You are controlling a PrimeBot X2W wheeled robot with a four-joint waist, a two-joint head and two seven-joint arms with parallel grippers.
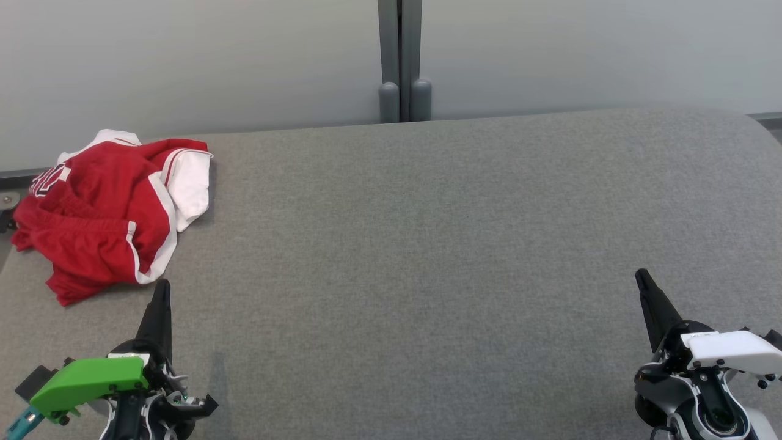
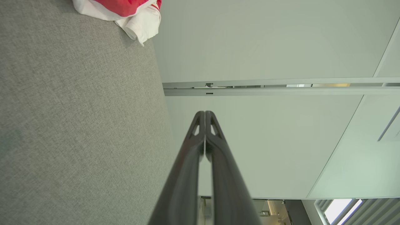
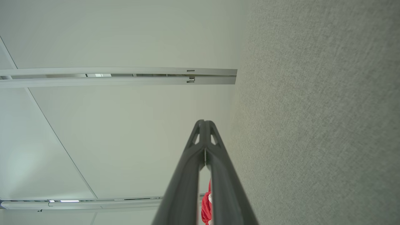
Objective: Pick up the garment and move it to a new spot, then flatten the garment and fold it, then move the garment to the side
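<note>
A crumpled red garment (image 1: 101, 211) with white trim lies bunched at the far left of the grey table (image 1: 427, 244), partly over its left edge. My left gripper (image 1: 162, 286) is shut and empty, its tip just below the garment's lower edge, apart from it. At the lower right, far from the cloth, my right gripper (image 1: 641, 276) is shut and empty. The left wrist view has the shut left gripper (image 2: 205, 113) and a white-and-red corner of the garment (image 2: 137, 22) at the top. A red sliver of the garment (image 3: 206, 207) shows between the shut right gripper's (image 3: 203, 122) fingers in the right wrist view.
A pale wall runs behind the table, with a grey post (image 1: 400, 61) at its middle. The table's fabric surface stretches wide between the two grippers. The table's left edge is close to the garment.
</note>
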